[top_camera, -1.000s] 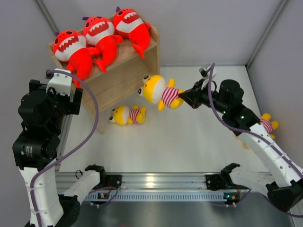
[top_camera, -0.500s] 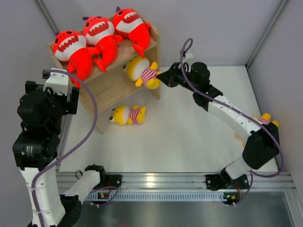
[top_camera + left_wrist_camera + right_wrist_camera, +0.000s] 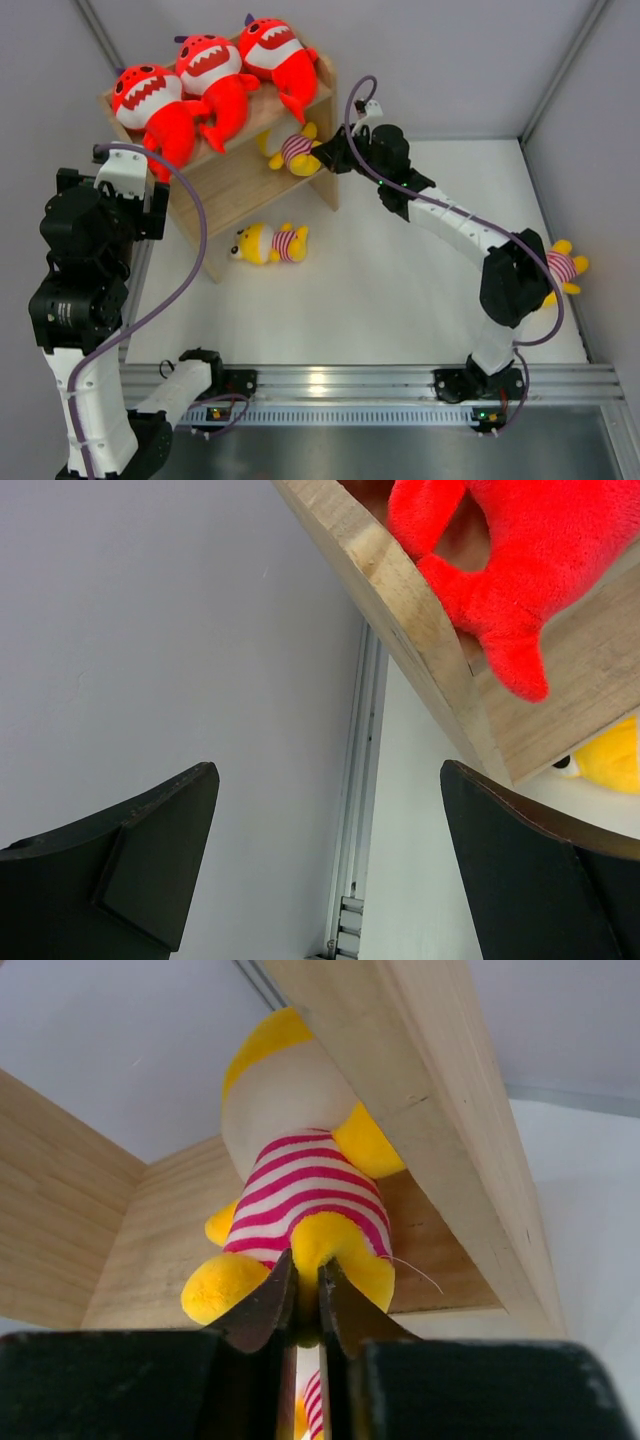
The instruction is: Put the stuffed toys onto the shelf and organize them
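Observation:
Three red sharks (image 3: pixel 205 85) lie side by side on the top of the light-wood shelf (image 3: pixel 250 175). My right gripper (image 3: pixel 325 158) is shut on the leg of a yellow striped doll (image 3: pixel 292 150) and holds it inside the shelf's lower tier, head inward; the wrist view shows the doll (image 3: pixel 300 1195) between the shelf boards. A second yellow doll (image 3: pixel 268 243) lies on the table in front of the shelf. A third doll (image 3: pixel 562 266) lies at the right edge. My left gripper (image 3: pixel 330 810) is open and empty beside the shelf's left panel (image 3: pixel 400 610).
Grey walls close in the white table on the left, back and right. A metal rail (image 3: pixel 330 385) runs along the near edge. A red shark's tail (image 3: pixel 500 650) hangs over the shelf's front edge near my left gripper.
My right arm has carried the yellow doll leftward from the mid-table into the shelf's lower tier. The left arm has barely moved.

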Controlling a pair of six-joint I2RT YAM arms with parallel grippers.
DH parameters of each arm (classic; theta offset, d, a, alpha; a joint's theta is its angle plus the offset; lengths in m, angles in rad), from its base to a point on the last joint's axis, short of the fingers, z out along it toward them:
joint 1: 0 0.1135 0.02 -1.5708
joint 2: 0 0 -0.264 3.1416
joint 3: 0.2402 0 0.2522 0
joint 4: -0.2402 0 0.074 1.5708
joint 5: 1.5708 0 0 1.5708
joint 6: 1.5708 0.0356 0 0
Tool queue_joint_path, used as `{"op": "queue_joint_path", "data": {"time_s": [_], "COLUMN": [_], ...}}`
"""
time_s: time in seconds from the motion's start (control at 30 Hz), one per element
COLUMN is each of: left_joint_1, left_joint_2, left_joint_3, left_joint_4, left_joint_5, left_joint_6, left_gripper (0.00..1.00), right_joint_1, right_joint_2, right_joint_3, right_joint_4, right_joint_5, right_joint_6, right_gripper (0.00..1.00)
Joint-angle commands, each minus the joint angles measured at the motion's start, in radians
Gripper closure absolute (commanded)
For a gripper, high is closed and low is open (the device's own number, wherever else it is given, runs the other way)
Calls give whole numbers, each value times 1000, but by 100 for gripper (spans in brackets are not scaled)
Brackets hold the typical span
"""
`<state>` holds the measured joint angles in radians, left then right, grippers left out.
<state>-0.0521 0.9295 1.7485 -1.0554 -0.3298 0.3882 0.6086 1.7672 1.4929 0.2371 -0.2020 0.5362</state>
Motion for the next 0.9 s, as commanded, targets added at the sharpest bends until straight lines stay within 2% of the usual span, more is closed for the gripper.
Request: {"op": "queue_joint_path", "data": {"time_s": [0.0, 0.03, 0.07, 0.13, 0.17, 0.3, 0.4, 0.53, 0.6, 0.63, 0.7, 0.73, 0.8, 0.87], "left_joint_1": [8, 8, 8, 9, 8, 8, 8, 8, 9, 9, 15, 18, 37, 44], "left_joint_2": [5, 5, 3, 2, 2, -3, -6, -12, -18, -20, -26, -29, -38, -43], "left_joint_3": [13, 13, 13, 11, 9, 6, 3, -4, -13, -15, -30, -33, -53, -67], "left_joint_4": [21, 21, 21, 21, 21, 21, 21, 20, 21, 23, 26, 34, 51, 69], "left_joint_5": [8, 8, 9, 11, 11, 18, 29, 20, 8, 5, -11, -24, -69, -124], "left_joint_6": [-8, -8, -6, -6, -8, -6, -8, -5, -5, -8, -14, -17, -22, -17], "left_gripper": [1, 1, 1, 1, 1, 1, 1, 1, 2, 1, 1, 2, 1, 1], "right_joint_1": [16, 16, 16, 14, 14, 16, 16, 26, 28, 28, 31, 37, 46, 69], "right_joint_2": [0, 0, -3, -17, -28, -154, -292, -495, -588, -612, -649, -649, -593, -533], "right_joint_3": [55, 50, 47, 38, 33, -19, -66, -256, -347, -453, -580, -697, -770, -806], "right_joint_4": [67, 68, 68, 53, 44, -24, -117, -162, -142, -122, 38, 121, 311, 395], "right_joint_5": [23, 15, 10, 4, 4, 44, 136, 312, 314, 267, 187, 77, -6, -60], "right_joint_6": [-1, -1, -7, -13, -27, -100, -192, -292, -303, -301, -266, -204, -148, -136], "right_gripper": [89, 81, 67, 55, 46, 30, 1, 0, 0, 0, 1, 1, 1, 2]}}
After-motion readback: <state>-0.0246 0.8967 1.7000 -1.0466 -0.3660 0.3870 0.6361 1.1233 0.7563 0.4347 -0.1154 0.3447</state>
